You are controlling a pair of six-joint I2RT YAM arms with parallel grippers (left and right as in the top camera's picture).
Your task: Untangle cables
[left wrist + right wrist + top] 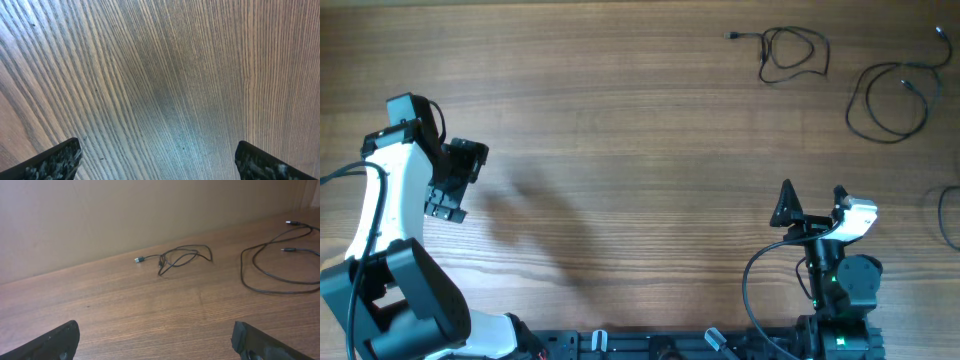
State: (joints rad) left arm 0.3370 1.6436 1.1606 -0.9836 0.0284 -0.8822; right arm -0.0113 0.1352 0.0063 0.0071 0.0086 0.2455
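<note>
Fingers (52, 341) wide, empty, both arms; right wrist sees cables (180, 257), left wrist only table (175, 75)

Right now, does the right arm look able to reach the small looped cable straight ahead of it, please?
Probably yes: the right hand is open and faces the small looped cable across bare table; the larger cable lies apart, to its side.

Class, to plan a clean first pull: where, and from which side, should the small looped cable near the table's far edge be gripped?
Grip the small cable on its straight tail just behind the plug, which juts out clear of the crossed loops. It lies flat on the table, so I would bring the open right claw down from above, jaws across the cord.
</note>
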